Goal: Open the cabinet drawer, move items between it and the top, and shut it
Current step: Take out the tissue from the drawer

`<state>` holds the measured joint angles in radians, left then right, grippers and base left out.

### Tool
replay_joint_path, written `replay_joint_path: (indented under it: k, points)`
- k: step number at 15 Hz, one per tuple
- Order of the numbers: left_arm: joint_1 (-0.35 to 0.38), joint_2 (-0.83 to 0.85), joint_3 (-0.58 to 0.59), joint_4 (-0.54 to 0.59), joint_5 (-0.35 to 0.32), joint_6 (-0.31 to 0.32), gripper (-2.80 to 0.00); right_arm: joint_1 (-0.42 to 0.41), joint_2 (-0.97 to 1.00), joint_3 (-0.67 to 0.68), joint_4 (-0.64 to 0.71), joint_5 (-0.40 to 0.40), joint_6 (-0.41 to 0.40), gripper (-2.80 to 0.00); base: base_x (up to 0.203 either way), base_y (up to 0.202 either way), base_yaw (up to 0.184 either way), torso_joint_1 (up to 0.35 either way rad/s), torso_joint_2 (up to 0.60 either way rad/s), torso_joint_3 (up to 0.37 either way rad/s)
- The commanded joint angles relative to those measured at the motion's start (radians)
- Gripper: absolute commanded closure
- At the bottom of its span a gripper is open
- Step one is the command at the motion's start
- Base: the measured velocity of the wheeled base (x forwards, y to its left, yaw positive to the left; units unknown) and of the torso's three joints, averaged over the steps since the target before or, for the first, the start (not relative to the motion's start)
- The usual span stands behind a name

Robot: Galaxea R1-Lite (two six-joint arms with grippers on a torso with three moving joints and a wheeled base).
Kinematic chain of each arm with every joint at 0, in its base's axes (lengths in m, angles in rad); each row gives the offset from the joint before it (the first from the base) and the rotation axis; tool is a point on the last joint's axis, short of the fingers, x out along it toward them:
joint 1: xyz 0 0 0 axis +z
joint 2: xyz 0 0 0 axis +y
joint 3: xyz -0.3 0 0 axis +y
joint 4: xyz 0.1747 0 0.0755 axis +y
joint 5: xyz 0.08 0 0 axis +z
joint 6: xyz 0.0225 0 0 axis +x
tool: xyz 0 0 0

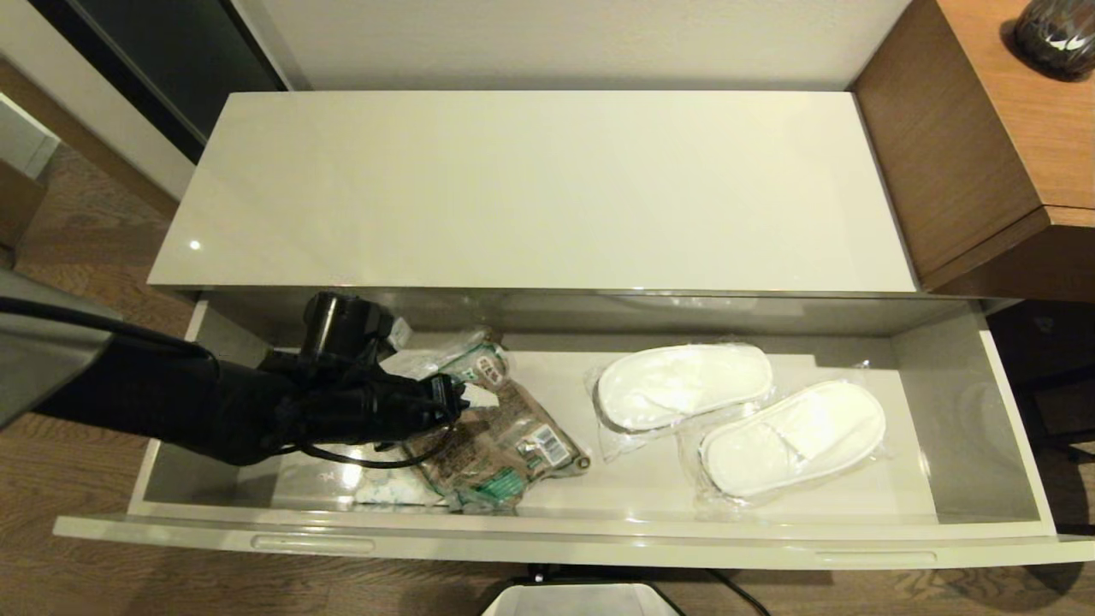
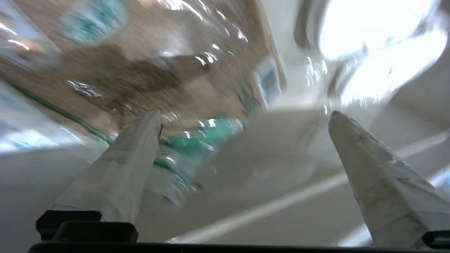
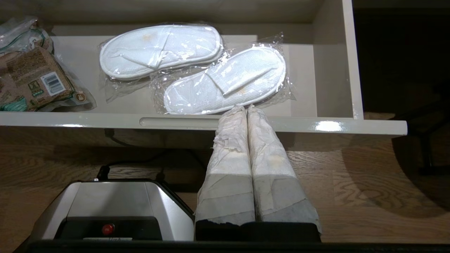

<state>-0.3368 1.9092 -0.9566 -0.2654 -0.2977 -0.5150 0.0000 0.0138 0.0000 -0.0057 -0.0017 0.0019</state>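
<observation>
The cabinet drawer [image 1: 547,541] stands pulled out under the glossy cream top [image 1: 547,188], which is bare. Two white slippers in clear wrap [image 1: 684,385] [image 1: 791,436] lie in the drawer's right half; they also show in the right wrist view as slippers [image 3: 160,49] [image 3: 228,80]. My left gripper [image 1: 445,402] [image 2: 245,117] reaches into the drawer's left part, open, with nothing between its fingers. A small white packet with blue print [image 1: 387,491] lies near the front wall, partly hidden under my left arm. My right gripper [image 3: 246,109] is shut and empty, in front of the drawer front [image 3: 105,119].
A brown-and-green printed packet [image 1: 500,445] [image 3: 31,77] lies under my left gripper, one fingertip [image 2: 149,126] at its edge. Its green-and-clear top end lies toward the drawer's back. A brown wooden desk [image 1: 967,145] with a dark vase [image 1: 1056,34] adjoins the cabinet's right.
</observation>
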Motion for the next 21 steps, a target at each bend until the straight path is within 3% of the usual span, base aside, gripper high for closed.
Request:
replay_joint_path:
  k: [1,3,9,12,21]
  points:
    - [0.014,0.045,-0.001,-0.091,0.014,-0.042,-2.80,0.000,0.002,0.002,0.000,0.000,0.000,0.00,0.000,0.000,0.000,0.000,0.00,0.000]
    - [0.028,0.065,-0.013,-0.127,0.051,-0.071,-2.80,0.000,0.002,0.002,0.000,0.000,0.000,0.00,0.000,0.000,0.000,0.000,0.00,0.000]
    - [0.056,0.050,-0.004,-0.120,0.058,-0.160,-2.80,0.000,0.002,0.002,0.000,0.000,0.000,0.00,0.000,0.000,0.000,0.000,0.00,0.000]
    - [0.089,0.035,0.001,-0.110,0.088,-0.161,-2.80,0.000,0.002,0.002,0.000,0.000,0.000,0.00,0.000,0.000,0.000,0.000,0.00,0.000]
    - [0.139,-0.087,0.104,-0.061,0.093,-0.171,-2.80,0.000,0.002,0.002,0.000,0.000,0.000,0.00,0.000,0.000,0.000,0.000,0.00,0.000]
